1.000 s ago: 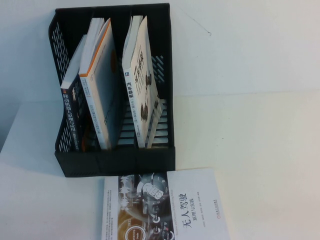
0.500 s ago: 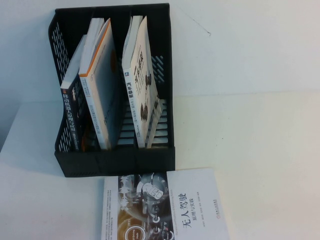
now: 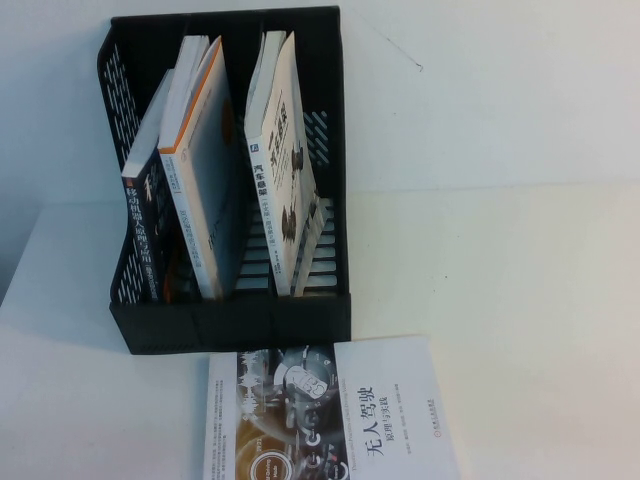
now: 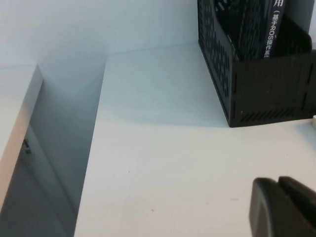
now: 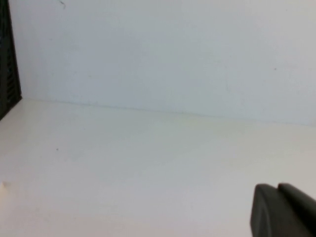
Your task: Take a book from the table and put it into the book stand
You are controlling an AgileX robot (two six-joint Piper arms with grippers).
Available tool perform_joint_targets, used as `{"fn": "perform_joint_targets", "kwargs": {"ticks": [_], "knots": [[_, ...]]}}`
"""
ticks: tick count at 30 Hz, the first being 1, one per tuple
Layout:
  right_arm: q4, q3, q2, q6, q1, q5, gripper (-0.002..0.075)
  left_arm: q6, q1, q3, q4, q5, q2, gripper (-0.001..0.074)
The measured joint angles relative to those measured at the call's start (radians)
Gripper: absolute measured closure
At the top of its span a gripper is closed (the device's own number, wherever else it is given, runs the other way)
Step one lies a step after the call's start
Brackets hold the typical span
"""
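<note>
The book (image 3: pixel 285 180), pale with a black Chinese title and grey car-part pictures, stands leaning in the right compartment of the black book stand (image 3: pixel 240 320) on the white table (image 3: pixel 520 300). Neither gripper shows in the high view. In the left wrist view my left gripper (image 4: pixel 279 185) is shut and empty, low over the bare table on the near left of the stand (image 4: pixel 266 94). In the right wrist view my right gripper (image 5: pixel 277 190) is shut and empty over bare table, with the stand's edge (image 5: pixel 7 59) far off to the side.
A half dark, half white book (image 3: pixel 330 415) lies flat in front of the stand. An orange-edged white book (image 3: pixel 200 190) fills the middle compartment and a dark book (image 3: pixel 143 220) the left one. The table's left edge (image 4: pixel 94 163) drops off beside the left gripper.
</note>
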Motion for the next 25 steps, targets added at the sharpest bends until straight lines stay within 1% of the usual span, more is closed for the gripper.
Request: {"fn": "perform_joint_targets", "kwargs": {"ticks": [3,5,7,25], "knots": [[0.024,0.095,-0.018,-0.008,-0.027,-0.024,0.0718,0.000,0.000,0.000,0.000,0.000,0.000,0.0738],[0.057,0.123,-0.056,0.015,-0.032,0.028,0.0718,0.000,0.000,0.000,0.000,0.000,0.000,0.0738],[0.084,0.133,-0.087,0.027,-0.033,0.125,0.0718,0.000,0.000,0.000,0.000,0.000,0.000,0.0738],[0.125,0.133,-0.098,0.023,-0.044,0.136,0.0718,0.000,0.000,0.000,0.000,0.003,0.000,0.0738]]}}
